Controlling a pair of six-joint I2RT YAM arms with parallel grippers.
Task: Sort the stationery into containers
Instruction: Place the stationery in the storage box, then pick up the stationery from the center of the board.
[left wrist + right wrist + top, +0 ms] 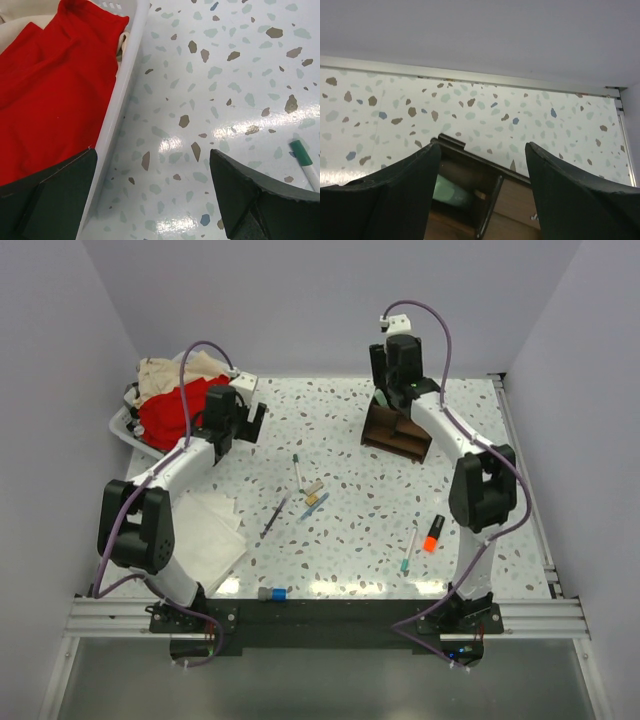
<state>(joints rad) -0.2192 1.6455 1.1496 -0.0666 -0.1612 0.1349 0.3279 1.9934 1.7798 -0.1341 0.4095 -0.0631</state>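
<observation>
The dark brown wooden organizer (397, 435) stands at the back right. My right gripper (399, 398) hovers over its back edge, open and empty. In the right wrist view its jaws (482, 175) frame the organizer (520, 200); a pale green item (447, 192) lies in one compartment. My left gripper (249, 422) is open and empty beside the basket. On the table lie a white pen with a green cap (297, 472), tan erasers (314, 487), a dark blue pen (275, 516), another white pen (409, 550), an orange highlighter (433, 533) and a grey-blue stub (271, 593). The left wrist view (155, 195) shows a green-capped pen (305, 165).
A white basket (128, 428) with red and beige clothes sits at the back left; its rim (122, 95) runs just left of my left jaws. A white folded cloth (210, 530) lies at the front left. Walls enclose the table on three sides.
</observation>
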